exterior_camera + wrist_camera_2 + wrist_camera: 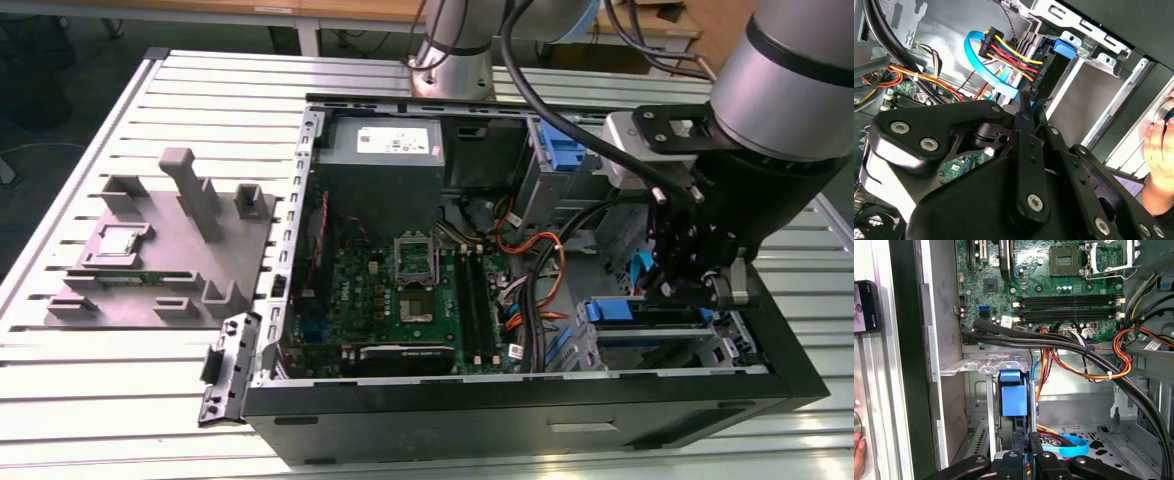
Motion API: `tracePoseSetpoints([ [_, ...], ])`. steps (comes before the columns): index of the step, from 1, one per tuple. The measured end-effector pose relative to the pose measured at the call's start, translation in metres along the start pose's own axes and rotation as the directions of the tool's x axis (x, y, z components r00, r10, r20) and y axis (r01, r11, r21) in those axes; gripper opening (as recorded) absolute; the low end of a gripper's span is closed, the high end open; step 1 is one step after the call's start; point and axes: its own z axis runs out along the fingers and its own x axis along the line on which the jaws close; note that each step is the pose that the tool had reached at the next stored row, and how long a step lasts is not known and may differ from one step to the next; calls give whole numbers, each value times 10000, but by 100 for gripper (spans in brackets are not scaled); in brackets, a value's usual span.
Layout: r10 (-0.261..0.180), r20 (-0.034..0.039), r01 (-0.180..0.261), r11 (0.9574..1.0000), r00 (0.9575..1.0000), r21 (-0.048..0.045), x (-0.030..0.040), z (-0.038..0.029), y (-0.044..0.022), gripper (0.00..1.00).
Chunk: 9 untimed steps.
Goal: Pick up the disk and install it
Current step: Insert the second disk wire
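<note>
The disk (pixel 630 312) lies in the lower drive bay at the exterior view's right of the open computer case (pixel 534 395); its blue carrier (pixel 1014 396) stands edge-on between the bay's metal rails. My gripper (pixel 683 293) reaches down into that bay. In both wrist views its black fingers (pixel 1036 446) are drawn close together on a thin blue edge of the carrier (pixel 1032 104). The carrier's blue tab (pixel 1064 47) shows past the fingertips, beside a bundle of red, yellow and black power wires (pixel 1006 52). The disk's label is hidden.
A grey multi-post fixture block (pixel 167 250) sits on the slatted table outside the case. A blue bracket (pixel 567 150) is fixed in the upper bay. Thick black cables (pixel 1064 347) and a blue data cable (pixel 1071 446) cross near the bay. A person's hand (pixel 1158 150) and a phone (pixel 865 307) lie outside the case.
</note>
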Motion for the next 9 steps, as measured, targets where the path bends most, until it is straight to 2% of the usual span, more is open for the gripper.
tracePoseSetpoints([
  [9,-10,1,10,10000,10000,0,18,38,3,16],
])
